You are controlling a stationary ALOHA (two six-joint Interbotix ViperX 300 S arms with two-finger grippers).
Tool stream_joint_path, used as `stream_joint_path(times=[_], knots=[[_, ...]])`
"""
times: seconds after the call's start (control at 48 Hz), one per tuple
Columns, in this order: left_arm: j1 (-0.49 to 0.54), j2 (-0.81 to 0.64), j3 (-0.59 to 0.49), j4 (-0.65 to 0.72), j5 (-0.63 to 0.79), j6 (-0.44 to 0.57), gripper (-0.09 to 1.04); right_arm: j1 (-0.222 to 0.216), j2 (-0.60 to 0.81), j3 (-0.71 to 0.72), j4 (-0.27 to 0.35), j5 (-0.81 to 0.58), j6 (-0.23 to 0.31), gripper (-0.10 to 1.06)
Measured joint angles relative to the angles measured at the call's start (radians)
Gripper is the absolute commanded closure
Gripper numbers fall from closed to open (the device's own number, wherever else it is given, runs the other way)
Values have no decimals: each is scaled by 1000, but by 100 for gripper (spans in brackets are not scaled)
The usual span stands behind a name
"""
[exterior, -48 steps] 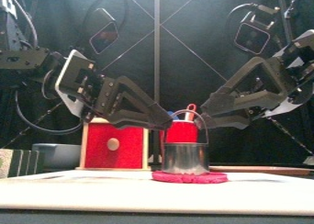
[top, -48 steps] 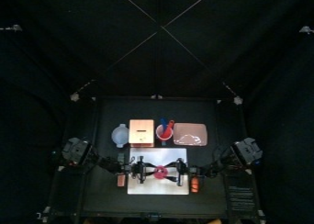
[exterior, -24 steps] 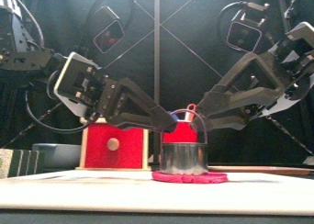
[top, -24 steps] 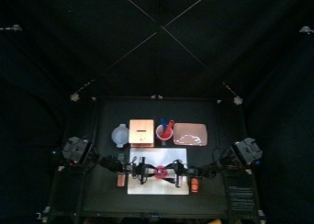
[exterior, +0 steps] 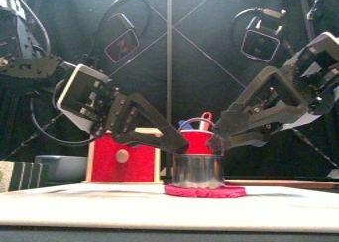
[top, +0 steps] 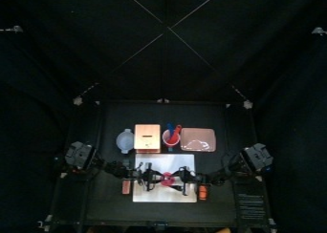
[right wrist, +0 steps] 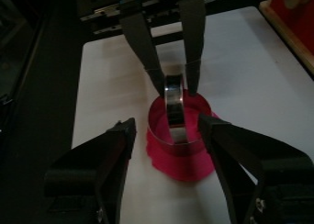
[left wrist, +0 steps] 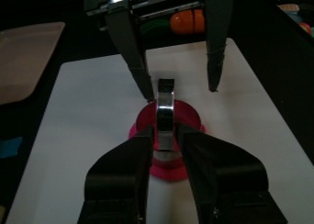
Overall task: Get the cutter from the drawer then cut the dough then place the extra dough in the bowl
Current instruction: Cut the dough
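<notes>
Behind white cutting board [top: 166,195], left: bowl [exterior: 59,168], red-fronted box [exterior: 122,159]. Board centre: cutter [exterior: 199,170] upright on pink dough [exterior: 204,192], left fingers [left wrist: 123,168] pinched narrow on it, right fingers [right wrist: 117,152] spread wide beside. Red cup [exterior: 196,143] behind board, partly hidden by cutter.

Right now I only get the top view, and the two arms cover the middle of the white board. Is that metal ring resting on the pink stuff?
Observer: Yes. From the front, the cutter stands upright on the dough.
Operator: Is an arm gripping it?
Observer: The left gripper is shut on the cutter's top, by its wrist view.
Operator: And the other arm?
Observer: The right gripper is open, one jaw on either side of the dough.
</notes>
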Motion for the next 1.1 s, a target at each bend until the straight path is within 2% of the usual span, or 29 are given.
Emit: stream_joint_path(times=[0.104, 0.25, 0.354, 0.646, 0.833, 1.104], knots=[[-2, 0, 0, 2, 8, 0, 28, -6, 0, -3, 0, 0, 2, 13], [-2, 0, 0, 2, 15, 0, 28, -6, 2, -5, 0, 3, 0, 28], [-2, 2, 0, 2, 15, 0, 28, -6, 0, -5, -2, 20, 2, 34], [3, 0, -2, 2, 37, 0, 36, -12, 11, -9, -6, 55, -3, 39], [3, 0, -3, 2, 66, 0, 39, -14, 11, -9, -6, 63, -3, 48], [0, -12, -9, 28, 147, 2, 54, -18, 9, -9, -5, 100, -3, 50]])
